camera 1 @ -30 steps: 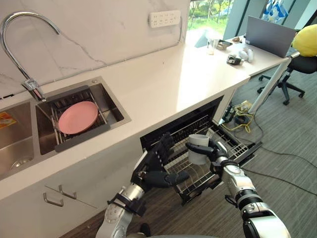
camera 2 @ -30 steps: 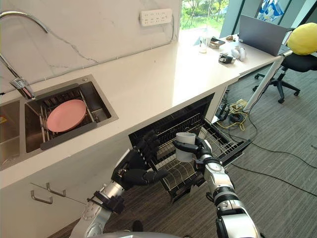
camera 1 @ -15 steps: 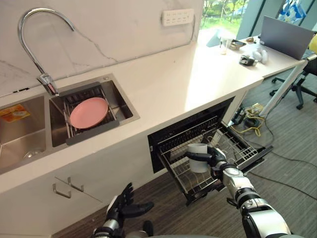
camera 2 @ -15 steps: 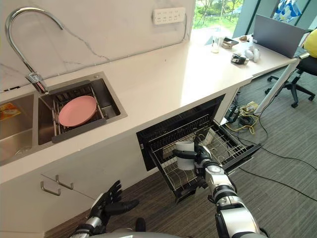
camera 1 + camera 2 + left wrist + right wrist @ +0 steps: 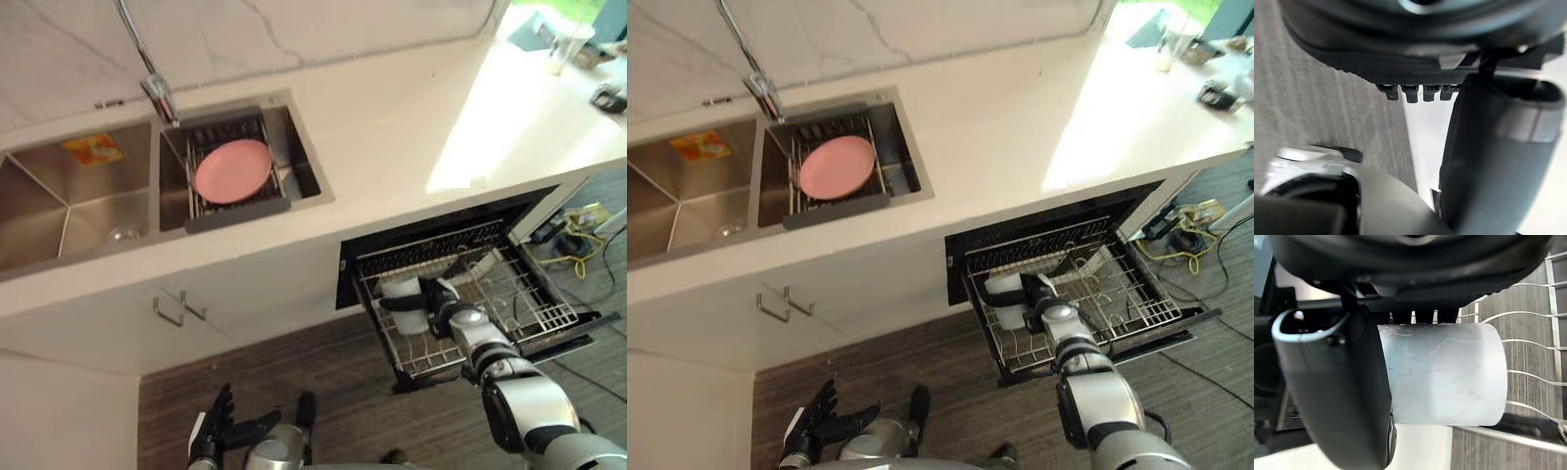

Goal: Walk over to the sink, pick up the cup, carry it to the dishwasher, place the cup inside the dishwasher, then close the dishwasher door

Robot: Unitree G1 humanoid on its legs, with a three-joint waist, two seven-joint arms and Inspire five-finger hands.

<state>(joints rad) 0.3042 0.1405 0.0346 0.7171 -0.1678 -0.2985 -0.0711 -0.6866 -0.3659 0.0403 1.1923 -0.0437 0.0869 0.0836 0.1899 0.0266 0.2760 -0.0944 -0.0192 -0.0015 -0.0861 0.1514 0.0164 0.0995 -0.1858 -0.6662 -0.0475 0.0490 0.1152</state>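
While the cup (image 5: 402, 288) sits at the left end of the pulled-out rack (image 5: 544, 313), in the left eye view we see our right hand (image 5: 449, 298) curled round its side, dark fingers crossing the white wall. Our left hand (image 5: 217, 436) hangs low over the floor, fingers spread and holding nothing.

In the right eye view the cup looks upright in the same grip, though we cannot tell whether its base touches the wires.

In the left wrist view the fingertips run straight over bare floor.

In the right wrist view the thumb (image 5: 1347, 396) lies across the cup, with rack wires behind it.

We judge the placing step to be in hand. Next we should settle the cup, uncurl, draw the hand clear, then close the dishwasher (image 5: 441, 240).
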